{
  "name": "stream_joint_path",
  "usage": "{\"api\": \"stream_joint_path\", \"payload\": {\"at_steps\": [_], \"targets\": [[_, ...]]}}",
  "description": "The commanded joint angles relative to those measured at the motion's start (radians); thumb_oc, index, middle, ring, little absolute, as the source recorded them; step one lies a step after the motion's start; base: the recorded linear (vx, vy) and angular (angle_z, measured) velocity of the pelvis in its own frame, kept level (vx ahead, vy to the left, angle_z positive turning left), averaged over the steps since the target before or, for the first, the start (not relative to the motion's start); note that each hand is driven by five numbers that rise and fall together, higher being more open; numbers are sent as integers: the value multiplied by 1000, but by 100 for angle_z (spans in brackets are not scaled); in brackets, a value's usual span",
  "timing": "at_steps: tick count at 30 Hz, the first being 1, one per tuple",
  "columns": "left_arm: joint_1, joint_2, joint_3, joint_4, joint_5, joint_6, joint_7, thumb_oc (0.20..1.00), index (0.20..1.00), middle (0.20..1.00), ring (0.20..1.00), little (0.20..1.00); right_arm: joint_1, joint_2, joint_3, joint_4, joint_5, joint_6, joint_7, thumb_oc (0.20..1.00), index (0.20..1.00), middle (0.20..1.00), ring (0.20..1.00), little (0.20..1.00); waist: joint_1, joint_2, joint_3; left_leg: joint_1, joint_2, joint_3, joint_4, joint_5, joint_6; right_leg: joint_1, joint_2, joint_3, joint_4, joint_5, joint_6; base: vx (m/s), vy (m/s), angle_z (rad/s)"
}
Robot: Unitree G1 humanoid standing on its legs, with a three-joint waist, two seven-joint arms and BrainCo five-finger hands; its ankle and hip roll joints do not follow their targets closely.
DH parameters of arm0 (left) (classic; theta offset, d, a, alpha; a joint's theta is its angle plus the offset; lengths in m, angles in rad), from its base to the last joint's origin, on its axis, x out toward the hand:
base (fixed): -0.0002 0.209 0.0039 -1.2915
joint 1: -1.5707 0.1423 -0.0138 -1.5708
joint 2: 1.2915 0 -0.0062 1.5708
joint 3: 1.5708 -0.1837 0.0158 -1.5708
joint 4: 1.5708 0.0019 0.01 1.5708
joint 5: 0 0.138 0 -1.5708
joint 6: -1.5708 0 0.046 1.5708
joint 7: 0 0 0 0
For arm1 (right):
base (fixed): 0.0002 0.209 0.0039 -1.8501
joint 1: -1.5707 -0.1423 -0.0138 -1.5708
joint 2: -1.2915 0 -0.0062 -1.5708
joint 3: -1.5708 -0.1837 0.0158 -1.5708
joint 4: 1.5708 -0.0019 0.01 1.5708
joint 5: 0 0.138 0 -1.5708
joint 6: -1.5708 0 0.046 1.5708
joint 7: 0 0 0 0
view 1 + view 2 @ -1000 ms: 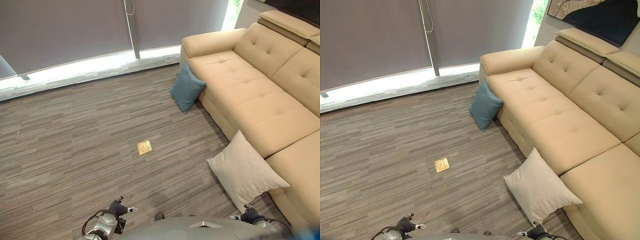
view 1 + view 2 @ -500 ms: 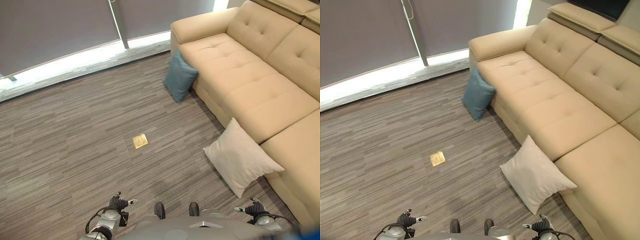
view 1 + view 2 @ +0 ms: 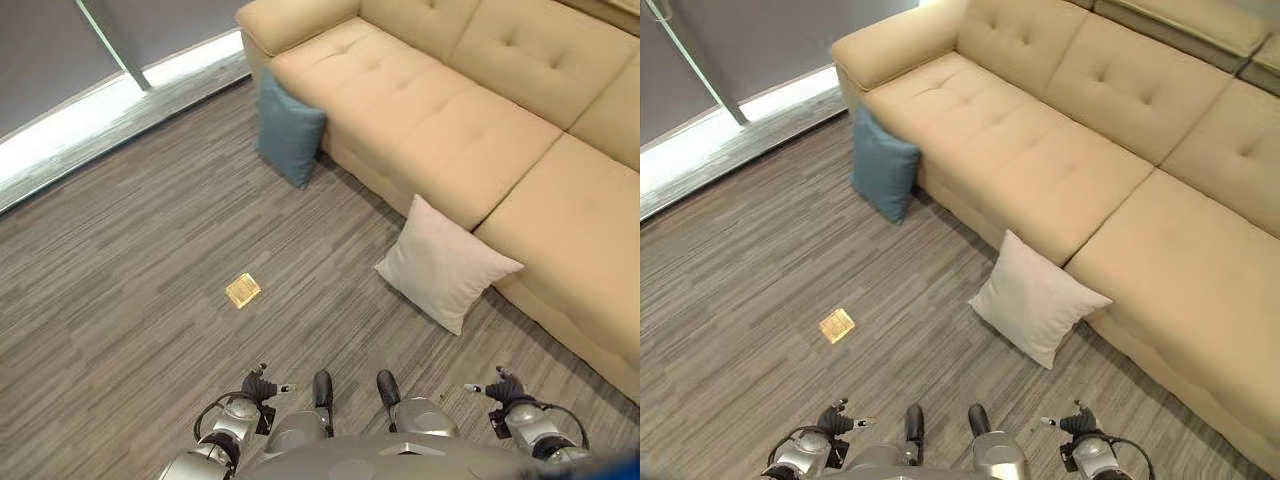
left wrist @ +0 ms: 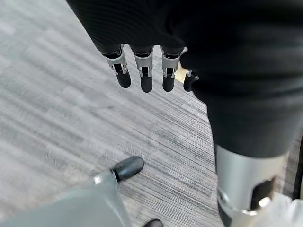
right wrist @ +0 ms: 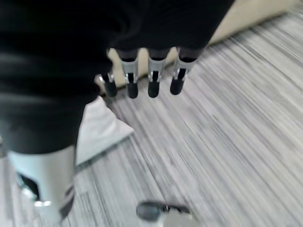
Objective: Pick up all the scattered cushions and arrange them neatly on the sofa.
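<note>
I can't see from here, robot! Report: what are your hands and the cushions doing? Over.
Left hand and right hand open, empty, hanging low. White cushion and blue cushion on the floor, leaning on the sofa. Nothing in the way.

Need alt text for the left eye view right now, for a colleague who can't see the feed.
Two cushions lean against the front of a beige sofa on grey carpet: a white cushion nearer the robot, a blue cushion farther along. Both hands hang low, left hand and right hand, holding nothing.
</note>
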Motion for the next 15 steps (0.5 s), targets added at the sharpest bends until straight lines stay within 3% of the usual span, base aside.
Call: {"api": "stream_joint_path", "payload": {"at_steps": [1,3,5,6,7,8,9,12,14,15], "targets": [[0,38,29,-1,26,-17,8,1000,1000,1000,1000,1000,-35,-26,32,0,18,-1,0,1000,1000,1000,1000,1000,21,-26,-30,-43,28,17,117,-122,-44,-51,12,-45,123,-60,75,52,209,-100],[6,44,38,6,25,-16,14,1000,1000,1000,1000,1000,-45,-23,45,-9,11,-4,-1,1000,1000,1000,1000,1000,27,-27,-26,-32,27,43,118,-134,-38,-79,10,-76,150,-56,85,49,109,-96],[10,47,45,13,21,-19,15,1000,1000,1000,1000,1000,-56,-24,54,-16,-1,-12,-3,1000,1000,1000,1000,1000,45,-28,-27,-9,30,73,105,-143,-40,-92,-9,-182,146,-50,84,97,34,-101],[7,49,46,12,10,-20,12,1000,1000,1000,1000,1000,-72,-21,64,-32,-14,-15,-1,1000,1000,1000,1000,1000,64,-19,-25,9,41,99,96,-146,-48,-104,-45,-356,155,-55,67,118,-9,-113],[7,50,48,9,7,-20,10,1000,1000,1000,1000,1000,-79,-24,66,-33,-20,-19,-5,1000,1000,1000,1000,1000,75,-16,-27,17,48,118,92,-149,-52,-103,-66,-454,156,-59,58,183,-32,-165],[9,50,47,9,8,-19,7,1000,1000,1000,1000,1000,-80,-23,73,-32,-24,-19,-5,1000,1000,1000,1000,1000,79,-11,-35,36,56,128,82,-166,-59,-94,-69,-509,156,-81,57,147,-65,-136],[10,51,43,12,20,-17,3,1000,1000,1000,1000,1000,-80,-30,71,-26,-26,-18,-9,1000,1000,1000,1000,1000,72,-17,-37,45,50,159,85,-159,-56,-81,-68,-535,121,-67,53,217,-119,-92],[2,41,29,5,29,-18,-7,1000,1000,1000,1000,1000,-55,-39,51,-14,-7,-21,-17,1000,1000,1000,1000,1000,57,-24,-45,45,51,154,131,-184,-72,-46,-41,-490,67,-59,39,169,-167,12],[-7,24,12,9,34,-13,-17,1000,1000,1000,1000,1000,-41,-38,38,15,9,-16,-18,1000,1000,1000,1000,1000,46,-32,-39,25,63,149,221,-200,-90,-8,-26,-472,30,-62,25,138,-196,21],[-22,12,4,8,26,-10,-16,1000,1000,1000,1000,1000,-42,-41,42,30,9,-16,-23,1000,1000,1000,1000,1000,48,-39,-28,-23,74,127,329,-184,-105,14,-23,-459,13,-61,11,56,-113,9]]}}
